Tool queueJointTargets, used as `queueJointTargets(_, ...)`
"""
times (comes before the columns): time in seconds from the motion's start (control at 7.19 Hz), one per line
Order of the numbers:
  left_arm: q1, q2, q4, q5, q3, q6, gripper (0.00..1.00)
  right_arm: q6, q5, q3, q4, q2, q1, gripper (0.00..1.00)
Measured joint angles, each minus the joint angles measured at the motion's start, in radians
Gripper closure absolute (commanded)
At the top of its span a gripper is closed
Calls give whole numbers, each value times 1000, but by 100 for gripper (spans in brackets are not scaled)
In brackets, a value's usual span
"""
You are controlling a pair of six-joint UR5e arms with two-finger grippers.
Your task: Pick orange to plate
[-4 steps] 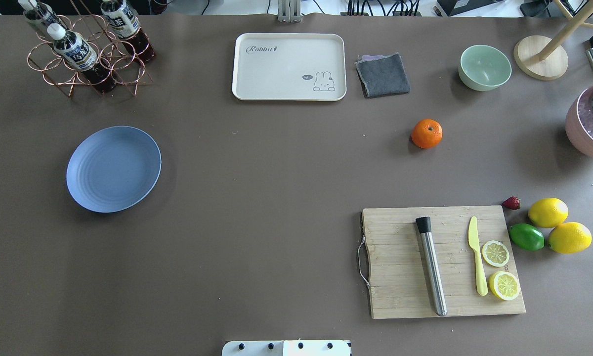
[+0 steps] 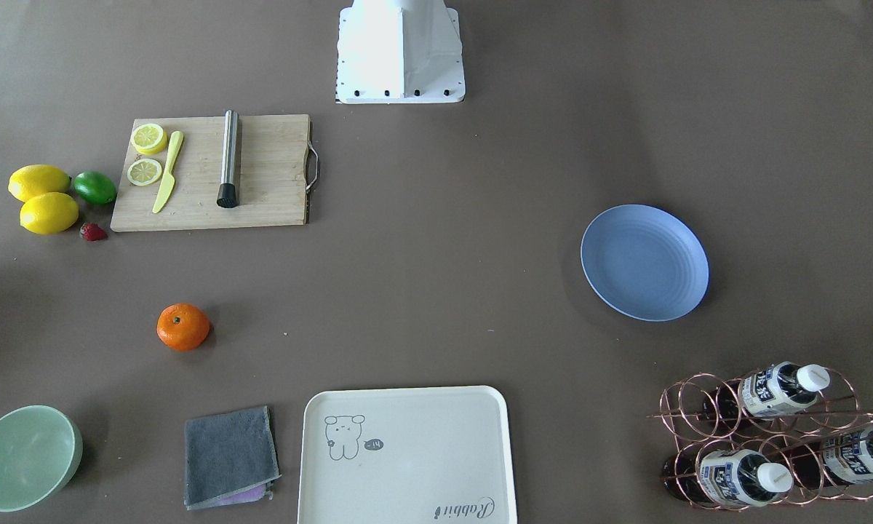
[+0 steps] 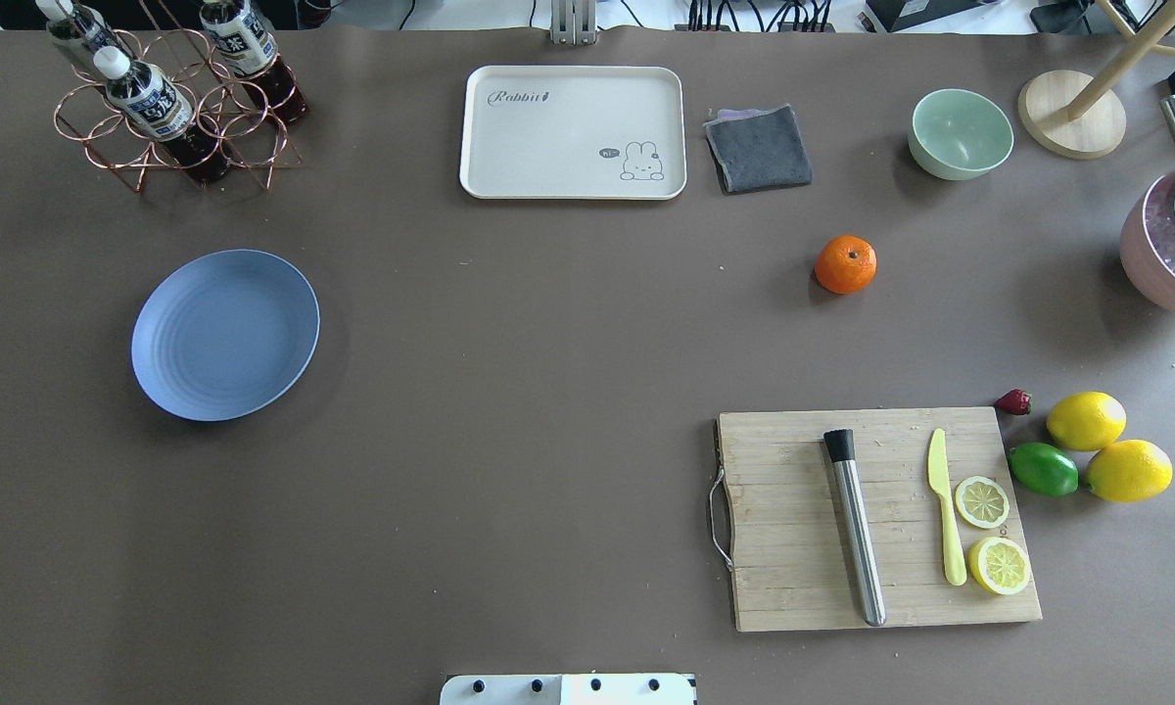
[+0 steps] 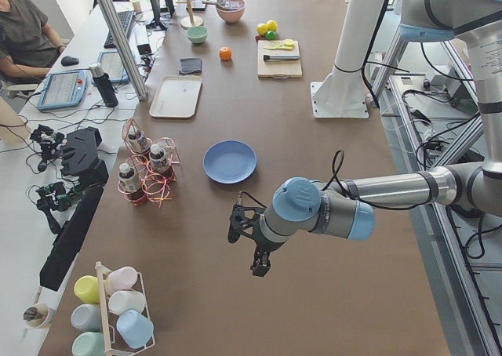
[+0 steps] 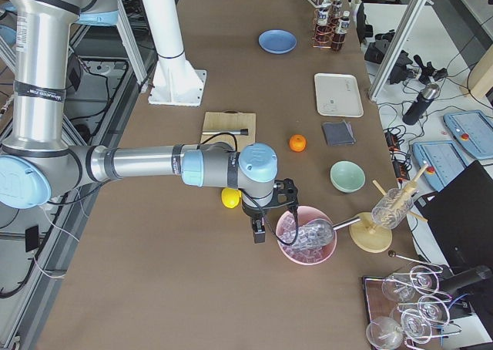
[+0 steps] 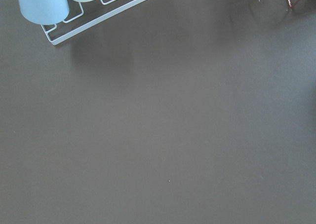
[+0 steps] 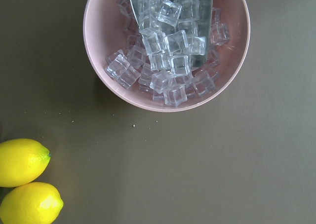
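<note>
The left gripper (image 4: 256, 262) and right gripper (image 5: 260, 231) are both open; the right must descend squarely over the orange (image 3: 845, 264).

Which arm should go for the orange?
Right. The orange sits on the robot's right half; the right hand hovers by the pink ice bowl on that side. The left hand is beyond the plate, far end.

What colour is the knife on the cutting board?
Pale yellow. The knife shows best in the overhead exterior view.
</note>
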Motion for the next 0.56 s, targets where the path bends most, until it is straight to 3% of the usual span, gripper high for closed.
queueJointTargets(0.56,20,1,-3,-1,3,-3,3,-1,6,0,0,0,-1,0)
